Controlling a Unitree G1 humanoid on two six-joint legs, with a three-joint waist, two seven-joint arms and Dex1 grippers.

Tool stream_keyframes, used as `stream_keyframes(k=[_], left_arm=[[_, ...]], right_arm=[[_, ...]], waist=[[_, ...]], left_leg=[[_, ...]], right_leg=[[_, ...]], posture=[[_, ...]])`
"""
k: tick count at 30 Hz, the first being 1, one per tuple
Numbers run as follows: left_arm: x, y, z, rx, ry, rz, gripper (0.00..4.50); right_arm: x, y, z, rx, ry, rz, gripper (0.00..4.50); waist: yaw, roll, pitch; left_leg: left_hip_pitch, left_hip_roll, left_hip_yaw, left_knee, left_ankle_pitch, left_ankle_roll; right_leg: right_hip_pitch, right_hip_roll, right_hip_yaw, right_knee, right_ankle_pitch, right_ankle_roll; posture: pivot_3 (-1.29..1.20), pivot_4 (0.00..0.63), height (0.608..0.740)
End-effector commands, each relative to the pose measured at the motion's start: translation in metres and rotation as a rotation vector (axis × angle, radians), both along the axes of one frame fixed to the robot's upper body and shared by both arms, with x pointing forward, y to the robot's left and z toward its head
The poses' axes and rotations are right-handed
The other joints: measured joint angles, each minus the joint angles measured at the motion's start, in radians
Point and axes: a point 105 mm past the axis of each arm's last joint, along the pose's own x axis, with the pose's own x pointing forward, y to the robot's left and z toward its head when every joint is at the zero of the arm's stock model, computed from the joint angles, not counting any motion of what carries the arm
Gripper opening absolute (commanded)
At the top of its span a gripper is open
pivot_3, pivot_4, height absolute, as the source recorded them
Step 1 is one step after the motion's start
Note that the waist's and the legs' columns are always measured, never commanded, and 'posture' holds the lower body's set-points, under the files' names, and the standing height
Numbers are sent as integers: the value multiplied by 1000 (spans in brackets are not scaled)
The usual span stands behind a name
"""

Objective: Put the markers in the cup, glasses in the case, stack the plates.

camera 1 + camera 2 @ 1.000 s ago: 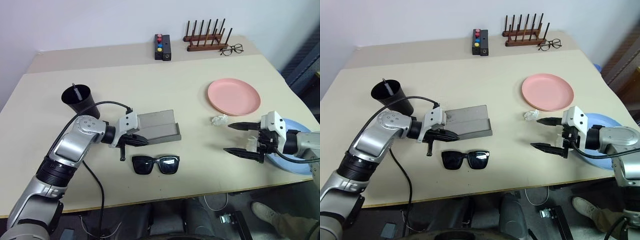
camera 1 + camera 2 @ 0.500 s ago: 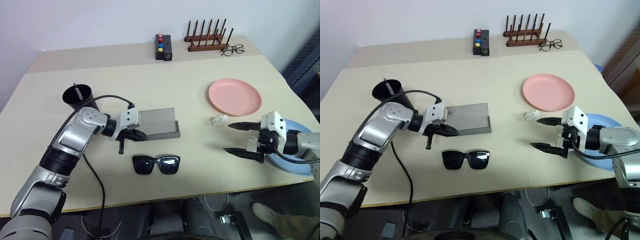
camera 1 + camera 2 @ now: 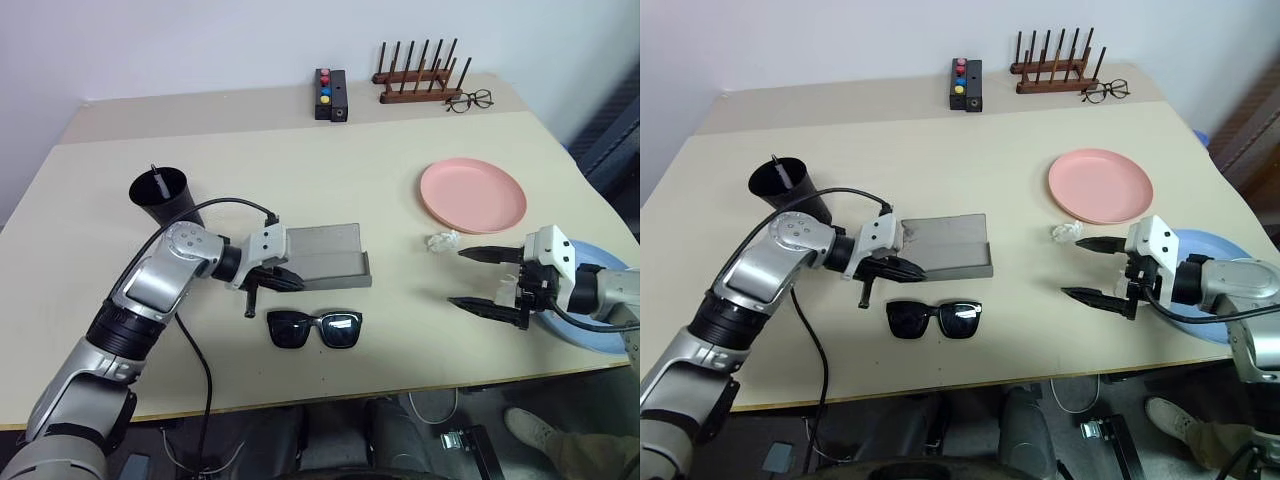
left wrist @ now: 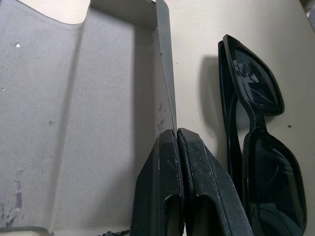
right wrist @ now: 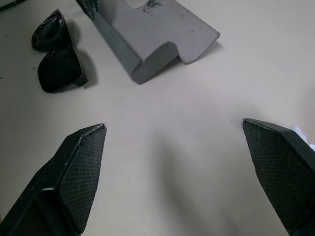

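Beige table (image 3: 300,150), white wall behind; left end effector (image 3: 290,283) clenched, right end effector (image 3: 490,280) released

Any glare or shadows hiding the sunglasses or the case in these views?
Left eye view: even light, sunglasses and case clear, with soft shadows. Left wrist view: faint reflection on a lens, dark shadow strip between sunglasses and case wall. Right wrist view: the right claw casts a soft shadow on the table.
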Motion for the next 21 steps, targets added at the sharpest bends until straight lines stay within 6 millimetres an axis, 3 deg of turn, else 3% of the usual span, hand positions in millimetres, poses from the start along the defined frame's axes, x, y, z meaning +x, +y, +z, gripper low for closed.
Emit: stream_keyframes(k=[1,7,15,21], left_arm=[[-3,-1,9,-12,-21,-11,897],[-1,4,13,-8,-47,5,3871],[-4,14,40,-41,-66,-61,3871],[-20,16,40,-13,-31,-180,3871]], right_arm=[[0,2,15,-10,-61,17,4500],[2,2,14,-10,-66,17,4500],[5,1,13,-8,-76,9,4500],[6,1,10,-5,-79,2,4500]], waist=[[0,0,0],[0,0,0],[0,0,0],[-1,0,0]], left_leg=[[0,0,0,0,0,0],[0,0,0,0,0,0],[0,0,0,0,0,0],[0,0,0,0,0,0]], right_leg=[[0,0,0,0,0,0],[0,0,0,0,0,0],[0,0,0,0,0,0],[0,0,0,0,0,0]], posture=[[0,150,740],[0,150,740],[0,150,740],[0,150,740]])
